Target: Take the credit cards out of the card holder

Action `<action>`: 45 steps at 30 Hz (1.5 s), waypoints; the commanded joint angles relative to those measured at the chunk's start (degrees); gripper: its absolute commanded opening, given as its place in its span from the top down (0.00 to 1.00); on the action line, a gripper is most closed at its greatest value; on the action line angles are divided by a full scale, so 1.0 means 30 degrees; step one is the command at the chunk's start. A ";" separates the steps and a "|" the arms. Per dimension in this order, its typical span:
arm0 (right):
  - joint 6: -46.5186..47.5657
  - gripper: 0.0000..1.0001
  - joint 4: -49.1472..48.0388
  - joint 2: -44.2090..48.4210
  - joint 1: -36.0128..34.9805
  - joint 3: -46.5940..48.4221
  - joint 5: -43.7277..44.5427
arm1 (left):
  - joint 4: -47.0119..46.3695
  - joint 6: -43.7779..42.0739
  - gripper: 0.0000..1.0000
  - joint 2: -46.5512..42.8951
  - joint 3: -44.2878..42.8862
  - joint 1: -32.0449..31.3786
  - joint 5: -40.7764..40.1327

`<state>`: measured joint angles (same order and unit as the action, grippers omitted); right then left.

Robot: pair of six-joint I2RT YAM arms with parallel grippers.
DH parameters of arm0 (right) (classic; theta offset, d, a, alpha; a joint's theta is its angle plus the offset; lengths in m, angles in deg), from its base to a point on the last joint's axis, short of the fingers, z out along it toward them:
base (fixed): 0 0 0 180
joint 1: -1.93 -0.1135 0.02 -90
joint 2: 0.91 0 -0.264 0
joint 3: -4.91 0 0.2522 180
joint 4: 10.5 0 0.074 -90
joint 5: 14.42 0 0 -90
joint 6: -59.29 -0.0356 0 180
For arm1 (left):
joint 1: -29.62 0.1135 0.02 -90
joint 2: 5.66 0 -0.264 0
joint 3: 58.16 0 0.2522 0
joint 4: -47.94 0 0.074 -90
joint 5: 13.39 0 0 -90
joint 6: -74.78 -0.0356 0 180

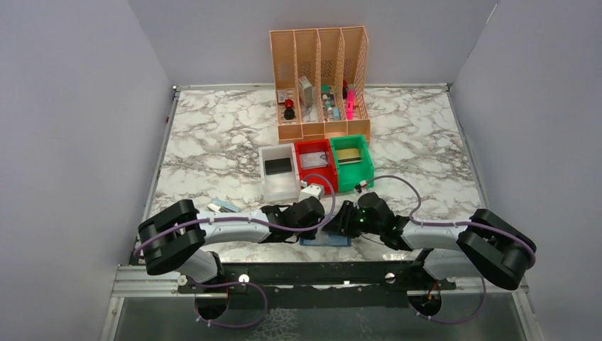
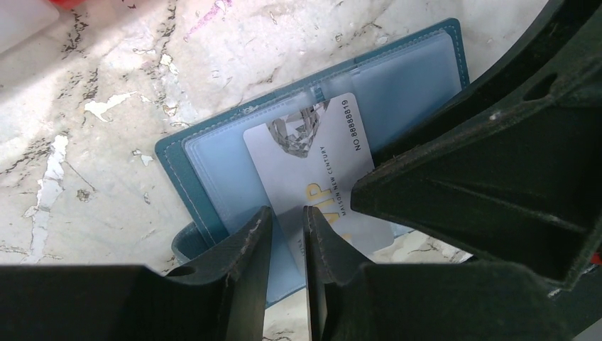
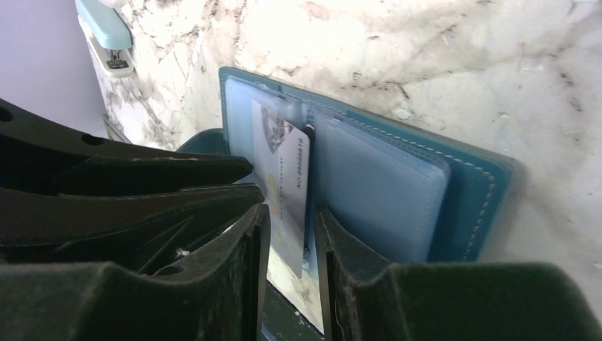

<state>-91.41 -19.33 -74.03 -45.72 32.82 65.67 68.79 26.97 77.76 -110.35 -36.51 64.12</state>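
The teal card holder lies open on the marble near the front edge, between both grippers. In the left wrist view its light blue inside shows, with a silvery-grey VIP card slid partway out of a clear pocket. My left gripper hovers low over it, jaws a narrow gap apart, straddling the card's left edge, with one fingertip over the card. My right gripper is also narrowly open, right over the holder with the card seen beyond its gap. A gold card lies in the green bin.
White, red and green bins stand just behind the grippers, and a peach mesh organizer behind them. A light teal stapler lies at the left. My left wrist camera sits by the red bin. The table's front edge is close.
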 commanded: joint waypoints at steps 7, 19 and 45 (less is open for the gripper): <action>-0.0805 0.85 -0.0138 -0.0527 -0.0022 -0.0626 0.0690 | 0.0977 -0.0002 0.74 -0.0386 0.0514 -0.0079 0.0004; -0.0210 0.99 0.1539 0.2071 -0.0022 -0.1015 0.1586 | 0.1410 -0.0061 0.74 -0.0862 0.0508 -0.0080 -0.0414; -0.0682 0.82 0.0319 0.0840 -0.0022 -0.0821 0.0756 | 0.1279 -0.0559 0.79 -0.0624 0.0391 -0.0076 0.0185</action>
<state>-93.47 -17.32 -70.42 -45.68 30.55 67.41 71.04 25.88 76.08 -109.76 -36.51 64.16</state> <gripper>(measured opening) 0.201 0.215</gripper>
